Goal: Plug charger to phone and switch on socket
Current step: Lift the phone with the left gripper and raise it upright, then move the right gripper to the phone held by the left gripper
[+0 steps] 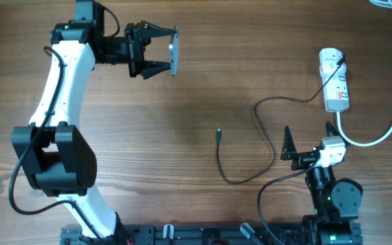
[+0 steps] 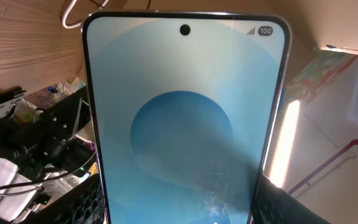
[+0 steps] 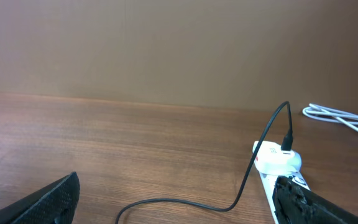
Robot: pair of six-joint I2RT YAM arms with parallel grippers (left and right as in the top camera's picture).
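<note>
My left gripper is shut on the phone and holds it up on its edge above the far left of the table. In the left wrist view the phone's cyan screen fills the frame between the two fingers. The socket lies at the far right with a black plug in it. The charger cable runs from that plug, loops over the table and ends in its connector tip, lying free. My right gripper is open and empty just below the socket. It shows in the right wrist view, with the cable and the socket ahead.
The socket's thick white cord curves along the right edge of the table and also shows in the right wrist view. The arm bases stand at the table's front edge.
</note>
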